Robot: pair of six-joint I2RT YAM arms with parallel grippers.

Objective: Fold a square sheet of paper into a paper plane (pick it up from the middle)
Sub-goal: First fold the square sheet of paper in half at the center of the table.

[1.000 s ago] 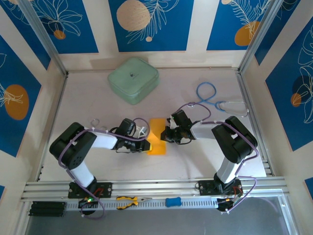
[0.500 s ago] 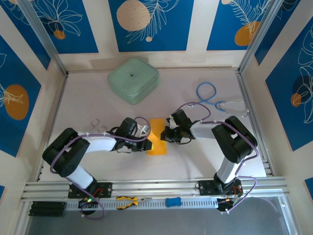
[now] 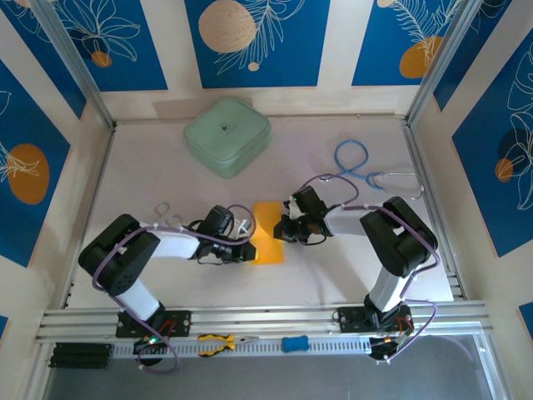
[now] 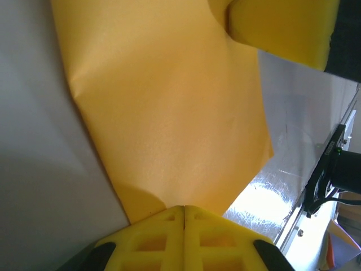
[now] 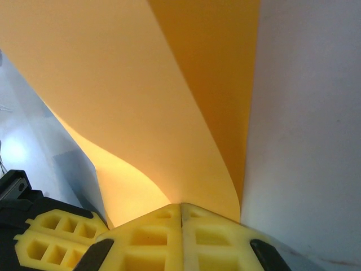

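Now my left hand (image 3: 247, 250) has slipped lower along the square sheet of paper (image 3: 266, 218), mid-frame on the bench (image 3: 333, 275). It and my right hand (image 3: 286, 227) stay pinched shut on opposite edges, so I judge a fold underway.

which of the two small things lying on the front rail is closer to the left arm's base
The yellow-handled pliers: they lie just right of the left arm's base, while the small blue object sits further right, near the middle of the metal rail.

My left gripper (image 4: 184, 210) is closed, tips meeting the square sheet of paper (image 4: 169, 113) at its near edge. Far side — a second yellow finger (image 4: 279, 28) over the sheet.
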